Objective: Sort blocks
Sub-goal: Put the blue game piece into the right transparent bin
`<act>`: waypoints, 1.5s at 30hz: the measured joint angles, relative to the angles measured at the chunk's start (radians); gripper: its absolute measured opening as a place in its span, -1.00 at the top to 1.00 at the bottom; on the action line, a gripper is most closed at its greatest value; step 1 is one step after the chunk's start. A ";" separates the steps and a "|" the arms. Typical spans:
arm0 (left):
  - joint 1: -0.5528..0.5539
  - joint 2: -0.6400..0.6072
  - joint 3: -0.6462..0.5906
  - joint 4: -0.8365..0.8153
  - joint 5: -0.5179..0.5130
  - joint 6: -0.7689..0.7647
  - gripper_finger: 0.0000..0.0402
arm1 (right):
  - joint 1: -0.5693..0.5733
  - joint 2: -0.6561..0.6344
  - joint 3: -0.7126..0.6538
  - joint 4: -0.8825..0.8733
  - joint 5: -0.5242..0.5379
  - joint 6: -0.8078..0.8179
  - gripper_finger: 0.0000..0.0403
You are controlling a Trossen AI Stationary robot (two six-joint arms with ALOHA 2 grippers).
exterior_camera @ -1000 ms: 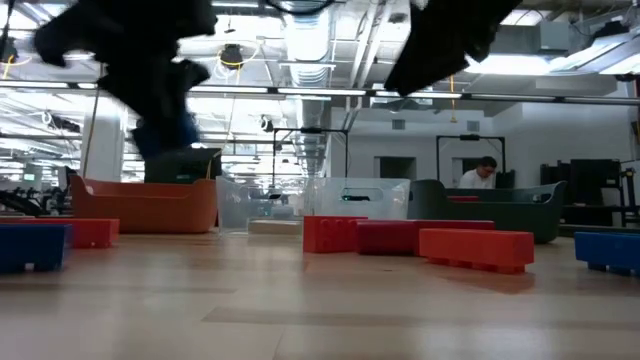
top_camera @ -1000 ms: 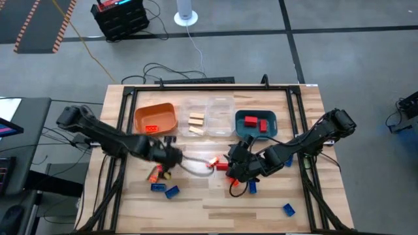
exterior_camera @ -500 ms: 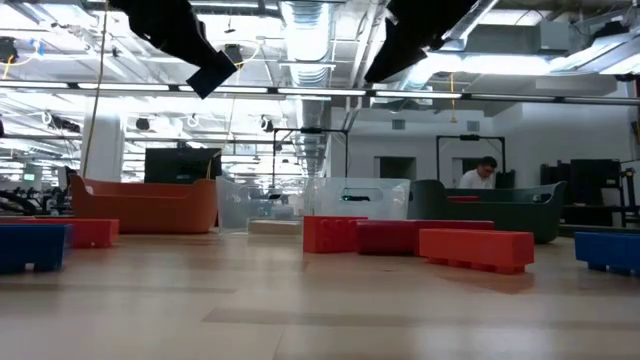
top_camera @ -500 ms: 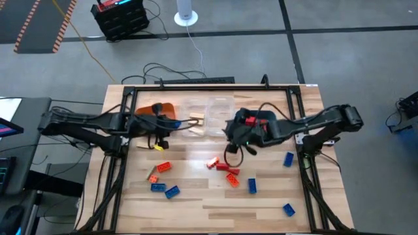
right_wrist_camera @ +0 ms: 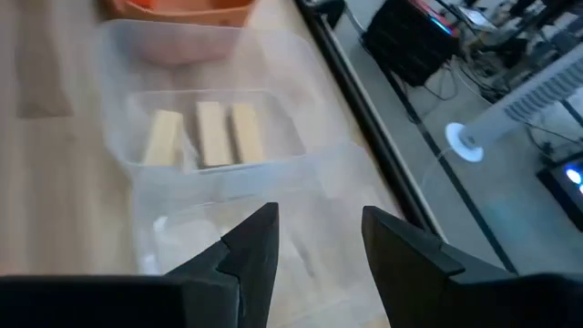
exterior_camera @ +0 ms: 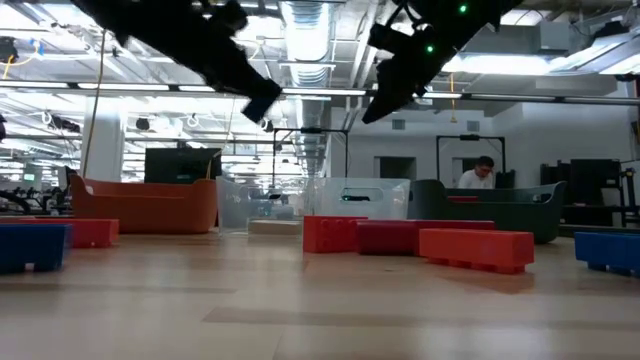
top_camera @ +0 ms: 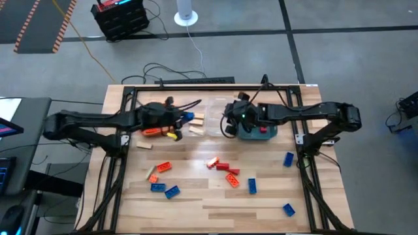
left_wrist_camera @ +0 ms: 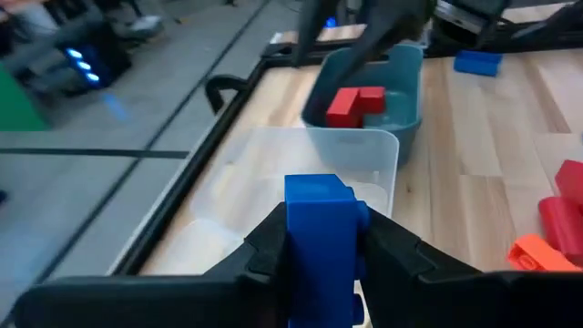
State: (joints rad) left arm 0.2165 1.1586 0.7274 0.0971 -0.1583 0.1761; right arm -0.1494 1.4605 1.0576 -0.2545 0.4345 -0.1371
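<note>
A blue block (left_wrist_camera: 321, 239) sits clamped in my left gripper (left_wrist_camera: 321, 251) above the clear trays (left_wrist_camera: 301, 164), ready to drop, while my right gripper (right_wrist_camera: 314, 241) hangs spread, empty.

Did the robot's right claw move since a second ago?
Yes. The right gripper was high over the loose blocks; now it is by the teal tray, at the table's back.

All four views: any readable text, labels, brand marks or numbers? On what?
None readable in any view.
Blue studded brick held by the left gripper: no legible marking.
Teal tray, orange tray, clear trays: no labels.
Dark equipment beside a floor fan: lit patches only, too small to read.
Room behind the table, low view: nothing legible.
</note>
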 joint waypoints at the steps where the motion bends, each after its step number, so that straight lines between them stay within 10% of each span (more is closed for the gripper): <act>1: 0.016 0.042 0.011 0.025 0.045 0.000 0.57 | -0.007 0.000 0.000 0.005 -0.006 -0.009 0.05; 17: 0.107 0.567 0.375 0.105 0.428 0.003 0.57 | 0.078 -0.031 0.000 -0.184 0.040 0.093 0.05; 29: 0.118 0.810 0.597 -0.144 0.433 -0.006 0.38 | 0.277 -0.094 0.001 -0.202 0.201 0.254 0.05; 45: -0.060 0.477 0.488 -0.377 0.288 0.103 0.06 | 0.538 -0.057 0.002 -0.355 0.186 0.553 0.05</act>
State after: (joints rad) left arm 0.1568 1.6355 1.2157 -0.2801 0.1296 0.2792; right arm 0.3887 1.4039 1.0592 -0.6093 0.6206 0.4156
